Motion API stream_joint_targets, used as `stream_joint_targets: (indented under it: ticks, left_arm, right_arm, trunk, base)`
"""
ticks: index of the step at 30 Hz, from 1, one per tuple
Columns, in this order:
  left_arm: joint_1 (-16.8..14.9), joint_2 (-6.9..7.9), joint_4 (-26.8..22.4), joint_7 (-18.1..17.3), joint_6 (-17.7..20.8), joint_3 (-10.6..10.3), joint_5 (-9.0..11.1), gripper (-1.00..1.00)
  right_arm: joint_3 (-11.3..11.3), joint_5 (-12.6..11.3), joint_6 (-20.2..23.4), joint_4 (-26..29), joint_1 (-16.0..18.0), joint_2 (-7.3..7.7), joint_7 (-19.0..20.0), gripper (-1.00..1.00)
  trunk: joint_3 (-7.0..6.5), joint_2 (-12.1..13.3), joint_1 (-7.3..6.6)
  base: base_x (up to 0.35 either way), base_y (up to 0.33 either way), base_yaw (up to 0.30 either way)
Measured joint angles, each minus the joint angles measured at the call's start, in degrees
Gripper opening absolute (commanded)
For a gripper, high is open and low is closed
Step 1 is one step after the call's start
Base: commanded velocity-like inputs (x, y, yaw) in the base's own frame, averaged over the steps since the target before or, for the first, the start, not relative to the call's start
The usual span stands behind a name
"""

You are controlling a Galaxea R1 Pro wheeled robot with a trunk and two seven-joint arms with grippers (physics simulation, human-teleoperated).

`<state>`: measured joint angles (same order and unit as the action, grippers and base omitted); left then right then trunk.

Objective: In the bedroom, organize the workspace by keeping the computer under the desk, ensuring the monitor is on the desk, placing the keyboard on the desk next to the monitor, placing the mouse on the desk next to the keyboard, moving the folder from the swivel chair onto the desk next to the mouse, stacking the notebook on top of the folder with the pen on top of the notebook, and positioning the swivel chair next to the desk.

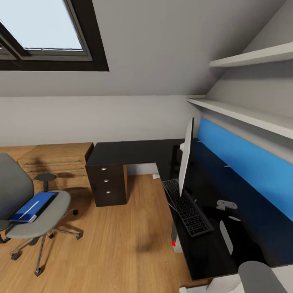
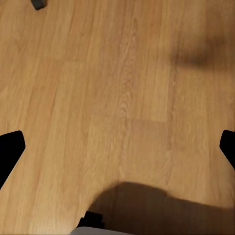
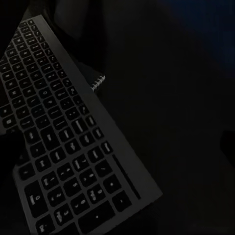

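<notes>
Swivel chair (image 1: 28, 203) sits left of desk (image 1: 130, 152) on wood floor (image 1: 118, 244), blue folder (image 1: 34, 206) on its seat, keyboard (image 1: 188, 208) and monitor (image 1: 186, 156) on desk, wood cabinet (image 1: 57, 160) beside desk's drawers (image 1: 106, 180); grippers' openness cannot be told.

Computer (image 1: 174, 240) mostly hidden under the desk (image 1: 134, 152); swivel chair (image 1: 24, 203) cut by the frame edge.

Black desk (image 1: 134, 152) carries monitor (image 1: 186, 156), keyboard (image 1: 188, 207); wood floor (image 1: 118, 244) carries swivel chair (image 1: 24, 203).
</notes>
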<state>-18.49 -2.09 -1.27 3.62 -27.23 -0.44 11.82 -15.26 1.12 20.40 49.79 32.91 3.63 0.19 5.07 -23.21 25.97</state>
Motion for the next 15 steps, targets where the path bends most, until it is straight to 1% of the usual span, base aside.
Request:
stream_joint_targets:
  ticks: [4, 11, 13, 15]
  left_arm:
    - [0.00, 0.00, 0.00, 0.00, 0.00, 0.00, 0.01, 1.00]
    - [0.00, 0.00, 0.00, 0.00, 0.00, 0.04, 0.01, 1.00]
    - [0.00, 0.00, 0.00, 0.00, 0.00, 0.02, 0.01, 1.00]
    - [0.00, 0.00, 0.00, 0.00, 0.00, 0.02, 0.01, 1.00]
  right_arm:
    - [0.01, -0.04, -0.60, -0.30, 0.00, 0.09, 0.04, 1.00]
    - [0.05, -0.02, -3.40, -2.48, 0.01, 0.22, 0.08, 1.00]
    - [0.08, -0.01, -4.42, -3.67, 0.02, 0.41, 0.10, 1.00]
    - [0.11, -0.02, -5.40, -4.73, 0.06, 0.92, 0.13, 1.00]
  trunk:
    - [0.00, 0.00, 0.00]
    - [0.00, 0.00, 0.01]
    - [0.00, 0.00, 0.01]
    - [0.00, 0.00, 0.01]
  base:
    - [0.025, 0.000, 0.000]
    - [0.006, 0.000, 0.000]
    - [0.001, 0.000, 0.000]
    - [0.000, 0.000, 0.000]
